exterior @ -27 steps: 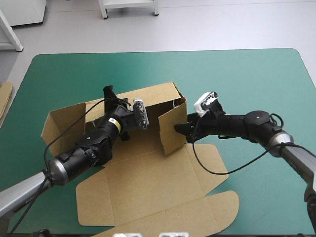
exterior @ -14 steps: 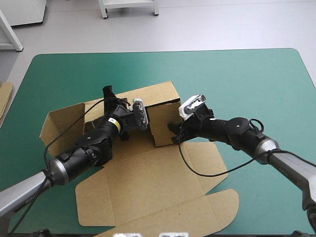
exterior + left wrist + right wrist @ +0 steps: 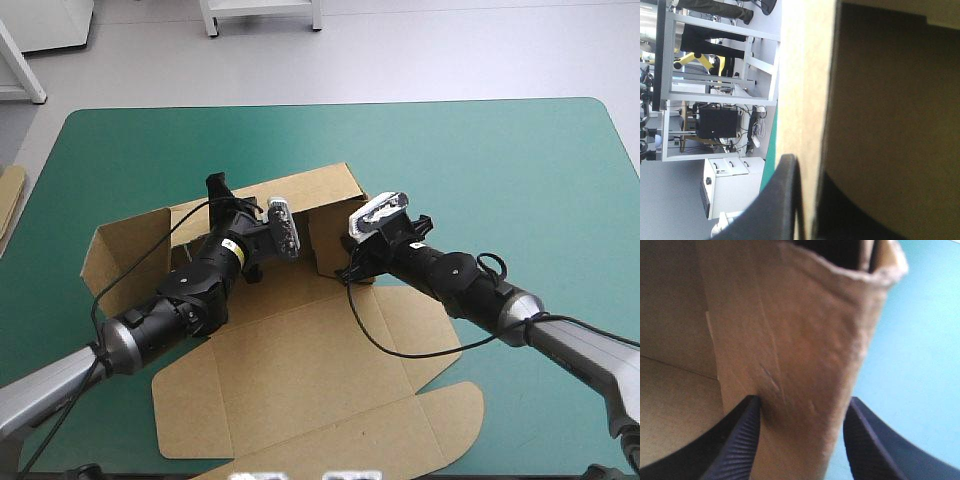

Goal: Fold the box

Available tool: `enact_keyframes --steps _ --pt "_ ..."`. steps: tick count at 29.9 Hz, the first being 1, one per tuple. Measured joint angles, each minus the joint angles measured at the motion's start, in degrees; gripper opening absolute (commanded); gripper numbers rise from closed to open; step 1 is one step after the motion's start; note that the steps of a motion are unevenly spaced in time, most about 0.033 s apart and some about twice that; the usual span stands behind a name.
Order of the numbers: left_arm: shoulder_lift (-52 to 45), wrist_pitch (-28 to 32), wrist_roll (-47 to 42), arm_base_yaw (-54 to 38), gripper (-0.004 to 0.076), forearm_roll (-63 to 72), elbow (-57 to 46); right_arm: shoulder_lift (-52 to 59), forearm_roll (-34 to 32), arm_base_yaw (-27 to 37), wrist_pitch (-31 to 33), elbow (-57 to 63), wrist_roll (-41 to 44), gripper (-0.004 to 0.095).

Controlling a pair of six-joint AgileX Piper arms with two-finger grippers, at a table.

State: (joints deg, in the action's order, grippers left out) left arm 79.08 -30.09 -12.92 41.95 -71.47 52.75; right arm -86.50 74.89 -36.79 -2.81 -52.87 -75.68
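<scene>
- The brown box [image 3: 300, 370] is seen in the middle of the table, on the teal-green cover [image 3: 500, 160], only partly put up.
- Its broad panels are spread flat toward the near edge of the table, while the back wall [image 3: 320, 190] is raised upright on the far side.
- The left gripper [image 3: 218, 188] is clamped on that raised wall. In the left wrist view one black finger [image 3: 780, 200] is laid against the wall's outer face, and the board's edge is held between it and a dark shape on the inner side.
- Ahead of the left fingers, the shaded inner face of the board is seen on one side of its edge and the room on the other.
- The right gripper [image 3: 345, 268] is set at the wall's right end, against an upright side flap [image 3: 325, 235] that is turned inward across the box.
- In the right wrist view its fingers [image 3: 740, 440] are spread apart, not clenched. The flap is stood between and just ahead of them, and one fingertip is pressed to its face.
- Beside the other right finger, bare teal-green cover is shown. Beyond the flap's bent top edge, a dark gap inside the box can be made out.
- An edge of more board [image 3: 10, 195] is seen at the table's left edge, well apart from both grippers.
</scene>
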Motion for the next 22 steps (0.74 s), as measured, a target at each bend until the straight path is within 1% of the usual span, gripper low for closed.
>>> enact_keyframes --steps 5,9,11,14,15,16,22 --pt "0.0 0.0 -0.7 0.0 -0.0008 -0.3 0.0 -1.3 0.5 -0.5 -2.3 0.0 1.4 0.0449" --pt "0.0 0.0 -1.1 0.0 -0.0008 -0.3 0.0 -2.7 0.8 -0.5 -3.3 0.0 2.9 0.0377" --pt "0.0 0.0 -1.3 0.0 -0.0008 -0.3 0.0 -3.2 0.8 -0.5 -3.5 0.0 3.1 0.0284" --pt "0.1 0.0 -1.3 0.0 -0.0008 -0.4 0.0 -3.6 0.8 -0.6 -3.5 0.0 3.3 0.0028" --pt "0.1 0.0 -1.3 0.0 -0.0008 -0.4 0.0 -3.6 0.8 -0.7 -3.5 0.0 3.4 -0.0014" --pt "0.1 -0.1 -1.3 0.0 -0.0009 -0.4 0.0 -3.6 0.8 -0.8 -3.5 0.0 3.4 -0.0001" --pt "0.1 -0.2 -1.3 0.0 -0.0008 -0.4 0.0 -3.7 1.3 -0.9 -4.0 0.0 4.0 0.0"
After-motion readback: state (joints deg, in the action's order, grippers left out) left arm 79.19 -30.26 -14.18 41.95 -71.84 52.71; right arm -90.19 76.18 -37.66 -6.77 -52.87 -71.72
